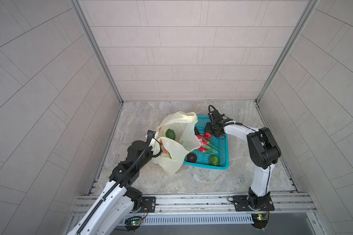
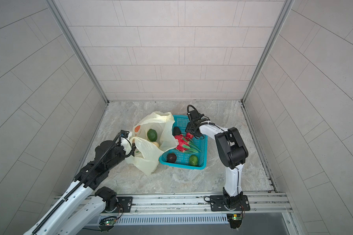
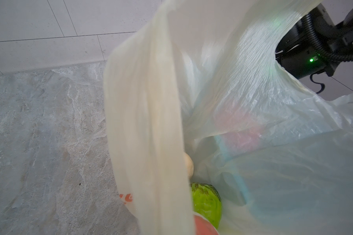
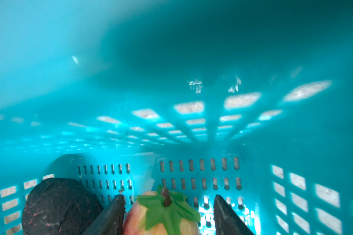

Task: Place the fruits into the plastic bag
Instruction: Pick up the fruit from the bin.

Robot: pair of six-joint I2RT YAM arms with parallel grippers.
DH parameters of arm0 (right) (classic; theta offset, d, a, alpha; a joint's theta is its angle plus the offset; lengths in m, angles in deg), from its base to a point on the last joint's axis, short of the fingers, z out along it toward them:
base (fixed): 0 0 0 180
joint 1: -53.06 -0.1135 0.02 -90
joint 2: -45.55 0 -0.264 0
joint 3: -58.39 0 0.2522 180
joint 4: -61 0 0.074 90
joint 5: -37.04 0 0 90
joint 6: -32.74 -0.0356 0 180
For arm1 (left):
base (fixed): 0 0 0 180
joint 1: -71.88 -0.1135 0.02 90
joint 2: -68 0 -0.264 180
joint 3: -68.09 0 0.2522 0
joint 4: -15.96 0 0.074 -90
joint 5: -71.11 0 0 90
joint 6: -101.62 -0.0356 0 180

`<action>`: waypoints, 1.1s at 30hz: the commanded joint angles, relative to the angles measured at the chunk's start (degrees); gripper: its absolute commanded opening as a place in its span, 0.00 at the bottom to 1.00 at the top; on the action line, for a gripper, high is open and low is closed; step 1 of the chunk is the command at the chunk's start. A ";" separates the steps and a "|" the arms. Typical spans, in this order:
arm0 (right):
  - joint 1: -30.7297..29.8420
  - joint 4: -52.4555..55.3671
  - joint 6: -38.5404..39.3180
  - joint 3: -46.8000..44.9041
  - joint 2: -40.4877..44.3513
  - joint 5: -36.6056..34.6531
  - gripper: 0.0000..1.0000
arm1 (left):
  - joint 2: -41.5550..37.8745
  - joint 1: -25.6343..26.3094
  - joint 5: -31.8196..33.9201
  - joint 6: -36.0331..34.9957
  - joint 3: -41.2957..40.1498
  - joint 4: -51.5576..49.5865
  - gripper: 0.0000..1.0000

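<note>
The pale-yellow plastic bag [image 1: 177, 146] [image 2: 151, 154] stands open left of the basket, and my left gripper [image 1: 152, 141] is shut on its handle [image 3: 147, 122]. A round green fruit [image 1: 170, 134] [image 3: 207, 201] lies inside the bag. My right gripper [image 4: 169, 197] reaches down into the basket, open around a small red fruit [image 4: 163, 215] [image 1: 207, 135] with a green leafy top. One finger is against the fruit and the other stands clear of it. The dragon fruit [image 1: 204, 145] [image 2: 182, 143], a dark brown fruit [image 1: 191, 157] and a green fruit [image 1: 214, 160] lie in the basket.
The teal perforated basket [image 1: 206, 165] [image 2: 181, 165] sits mid-table on the marbled surface. Another dark fruit [image 4: 57, 207] [image 2: 176, 130] lies beside the right gripper's finger. A pale round thing [image 3: 189, 166] is in the bag. Tiled walls enclose three sides.
</note>
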 commanded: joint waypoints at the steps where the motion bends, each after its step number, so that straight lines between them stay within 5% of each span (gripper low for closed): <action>1: -0.51 4.38 -1.79 -1.14 -0.54 2.31 0.67 | -0.08 -0.33 -0.43 -0.54 -0.70 1.16 0.00; 15: -2.78 6.23 -2.81 -0.75 -1.54 -0.82 0.65 | -0.17 -0.33 -0.31 -0.47 -0.72 1.11 0.00; 26: -2.45 5.18 4.79 0.47 1.22 -2.89 0.30 | -0.11 -0.33 -0.74 -0.47 -0.83 1.32 0.00; 33: -2.49 5.65 13.37 -2.55 15.31 -1.71 0.28 | -0.08 -0.33 -1.26 -0.34 -1.05 1.94 0.00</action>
